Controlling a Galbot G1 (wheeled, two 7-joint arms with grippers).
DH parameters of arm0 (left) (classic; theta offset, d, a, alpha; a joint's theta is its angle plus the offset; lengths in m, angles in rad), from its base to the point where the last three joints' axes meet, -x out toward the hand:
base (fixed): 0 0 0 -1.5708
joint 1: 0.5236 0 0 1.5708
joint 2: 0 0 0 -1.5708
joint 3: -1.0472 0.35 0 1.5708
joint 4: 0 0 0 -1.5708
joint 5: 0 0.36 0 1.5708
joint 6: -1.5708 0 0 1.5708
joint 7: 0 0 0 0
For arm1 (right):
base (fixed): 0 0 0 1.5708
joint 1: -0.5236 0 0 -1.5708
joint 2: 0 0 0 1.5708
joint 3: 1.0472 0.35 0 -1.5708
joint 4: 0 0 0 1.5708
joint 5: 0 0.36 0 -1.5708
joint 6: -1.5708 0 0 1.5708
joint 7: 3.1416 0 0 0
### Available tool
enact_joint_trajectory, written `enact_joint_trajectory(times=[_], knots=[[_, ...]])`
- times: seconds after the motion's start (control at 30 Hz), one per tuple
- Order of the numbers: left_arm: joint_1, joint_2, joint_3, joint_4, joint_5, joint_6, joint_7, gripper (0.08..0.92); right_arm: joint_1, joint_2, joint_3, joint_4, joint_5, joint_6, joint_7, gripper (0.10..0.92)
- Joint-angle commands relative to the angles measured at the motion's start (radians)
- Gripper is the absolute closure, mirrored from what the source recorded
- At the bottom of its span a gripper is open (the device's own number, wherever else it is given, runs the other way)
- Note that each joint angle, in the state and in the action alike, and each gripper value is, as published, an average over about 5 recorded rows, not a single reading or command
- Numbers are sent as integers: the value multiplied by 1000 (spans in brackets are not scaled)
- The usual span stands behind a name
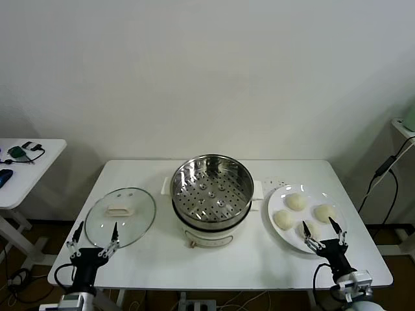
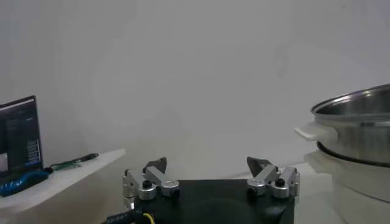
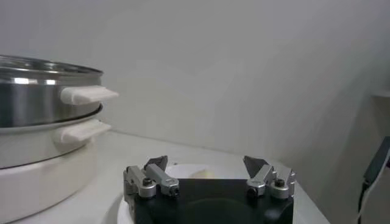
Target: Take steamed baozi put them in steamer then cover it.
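Mid-table stands the steamer (image 1: 212,191), a shiny steel pot with a perforated tray, uncovered and holding nothing. Several cream-white baozi (image 1: 296,202) lie on a white plate (image 1: 311,192) to its right. The glass cover (image 1: 120,217) lies flat on the table to its left, cream handle up. My left gripper (image 1: 97,228) hovers open at the cover's near edge. My right gripper (image 1: 318,225) is open over the plate's near side, partly hiding one baozi. In the left wrist view the gripper (image 2: 208,162) holds nothing, with the steamer (image 2: 356,131) beside it. The right wrist view shows its open gripper (image 3: 206,161), the steamer (image 3: 42,115) and the plate (image 3: 189,170).
A white side table (image 1: 26,162) with small devices stands off the robot's left side; it also shows in the left wrist view as a side table (image 2: 61,173). A black cable (image 1: 386,170) hangs at the far right. A white wall rises behind the table.
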Motion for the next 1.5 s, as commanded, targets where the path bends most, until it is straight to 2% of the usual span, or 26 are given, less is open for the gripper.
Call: enact_joint_trajectory(times=[0.03, 0.17, 0.3, 0.47, 0.67, 0.87, 1.17, 1.5], knots=[[0, 16, -2, -13, 1, 11, -11, 177, 69, -160, -14, -10, 0, -123, -113, 203], [0, 28, 0, -25, 4, 16, -12, 177, 189, -412, -130, -102, -27, -174, -293, 203], [5, 26, 12, -31, 19, 14, -12, 177, 433, -641, -398, -247, -69, -172, -460, 203], [0, 18, 13, -29, 26, 17, -12, 177, 857, -724, -807, -416, -124, -133, -625, 203], [-13, 19, 1, -22, 19, 31, -13, 177, 1373, -669, -1310, -586, -244, -71, -760, 203], [-22, 19, -3, -18, 15, 41, -15, 177, 1619, -544, -1599, -726, -287, -53, -798, 203], [-25, 22, -19, -13, 8, 43, -18, 177, 1632, -315, -1645, -937, -333, -37, -805, 203], [-22, 23, -37, -12, 1, 49, -19, 177, 1550, -192, -1598, -1049, -353, -13, -792, 203]])
